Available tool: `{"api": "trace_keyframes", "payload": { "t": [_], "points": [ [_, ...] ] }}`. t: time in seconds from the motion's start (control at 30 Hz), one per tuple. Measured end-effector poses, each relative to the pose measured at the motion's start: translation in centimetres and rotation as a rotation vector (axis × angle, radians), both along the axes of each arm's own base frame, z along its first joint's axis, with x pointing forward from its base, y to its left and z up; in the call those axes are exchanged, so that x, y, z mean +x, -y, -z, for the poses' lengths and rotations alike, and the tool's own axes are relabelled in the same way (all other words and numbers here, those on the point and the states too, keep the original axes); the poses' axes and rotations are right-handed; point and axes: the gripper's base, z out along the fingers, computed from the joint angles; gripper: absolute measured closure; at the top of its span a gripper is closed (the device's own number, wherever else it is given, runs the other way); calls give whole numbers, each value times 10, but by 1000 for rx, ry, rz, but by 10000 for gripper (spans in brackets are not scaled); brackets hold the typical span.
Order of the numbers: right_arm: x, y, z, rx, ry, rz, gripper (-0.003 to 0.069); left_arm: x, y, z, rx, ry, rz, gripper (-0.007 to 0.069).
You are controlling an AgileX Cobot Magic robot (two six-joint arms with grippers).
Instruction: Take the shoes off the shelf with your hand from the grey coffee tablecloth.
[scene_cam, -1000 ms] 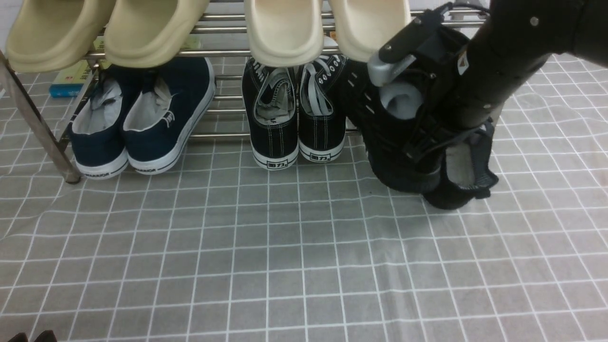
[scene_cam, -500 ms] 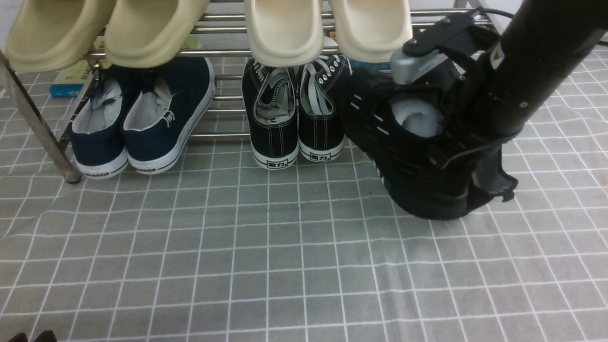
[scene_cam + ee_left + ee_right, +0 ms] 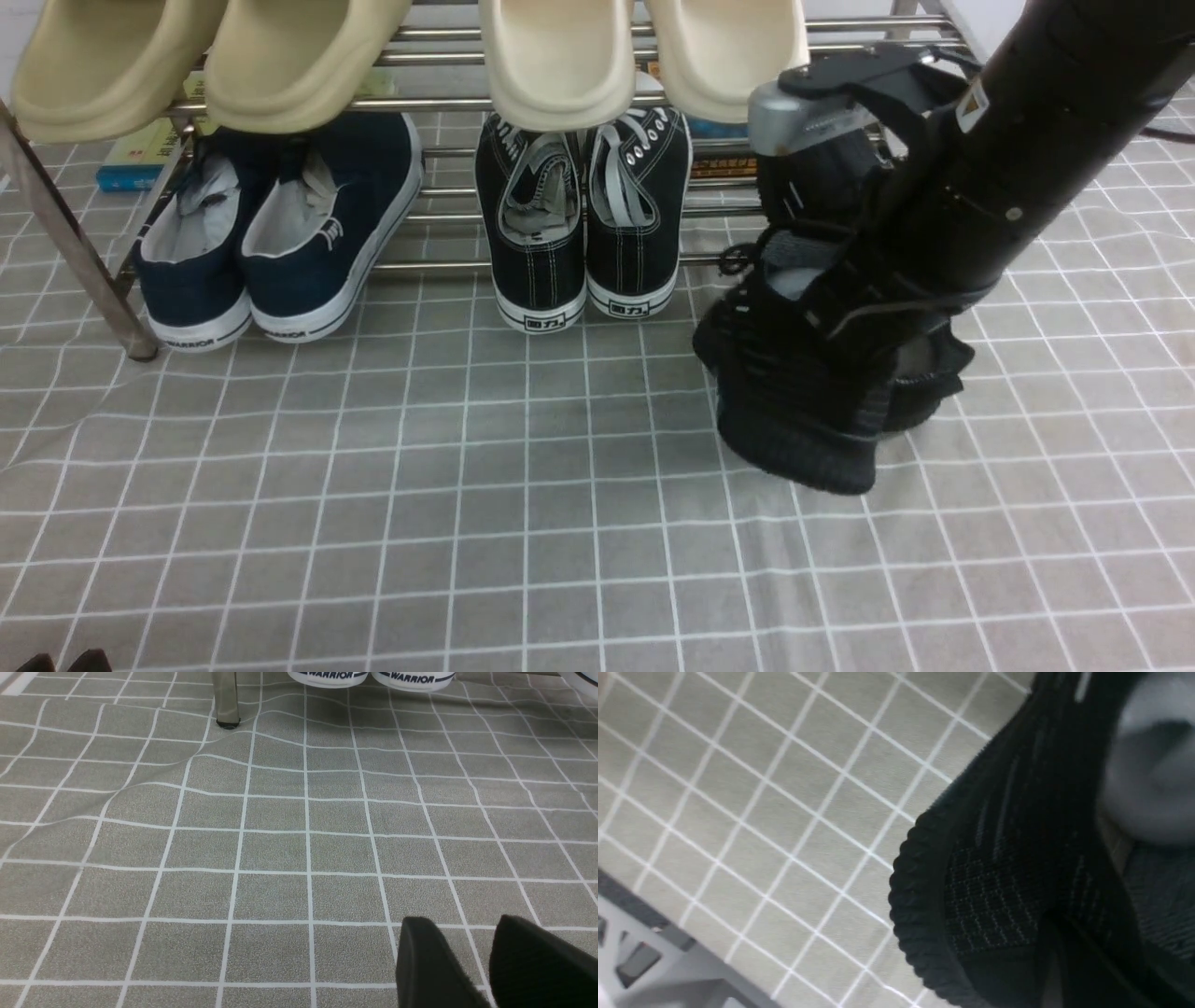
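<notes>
The black mesh shoes (image 3: 794,411) hang from my right gripper (image 3: 845,313), tilted, heels low over the grey tablecloth (image 3: 467,523), in front of the silver shelf (image 3: 439,266). White paper stuffing shows in one shoe. The second shoe (image 3: 924,373) sits behind the arm. The right wrist view shows a ribbed black sole and mesh heel (image 3: 980,896) close up; the right gripper's fingers are hidden by the shoes. My left gripper (image 3: 467,952) is low over the bare cloth (image 3: 280,835), open and empty, and just shows at the bottom left of the front view (image 3: 56,663).
A navy white-soled pair (image 3: 271,243) and a black canvas pair (image 3: 579,224) stand on the lower tier. Cream slippers (image 3: 308,56) lie on the upper tier. A slanted shelf leg (image 3: 75,261) stands at left, also in the left wrist view (image 3: 225,700). Books (image 3: 131,159) lie behind. The table edge (image 3: 668,970) shows.
My right arm has carried the black mesh shoes toward the camera, at about the same height. The shoes have swung so their heels point lower. The left arm has not moved.
</notes>
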Motion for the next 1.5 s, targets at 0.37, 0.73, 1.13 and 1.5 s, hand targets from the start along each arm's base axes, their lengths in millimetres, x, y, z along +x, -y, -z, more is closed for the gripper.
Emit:
{"api": "trace_keyframes", "payload": {
  "t": [0.37, 0.73, 1.13, 1.5],
  "points": [
    [-27, -40, 5, -31, -6, -129, 634, 0, 0, 0, 0, 0, 0, 384],
    [-30, -52, -34, -57, 202, -278, 634, 0, 0, 0, 0, 0, 0, 384],
    [-15, -70, -4, -93, 159, -408, 631, 0, 0, 0, 0, 0, 0, 384],
    [-20, -81, 44, -52, -54, -388, 620, 0, 0, 0, 0, 0, 0, 384]
  ]
}}
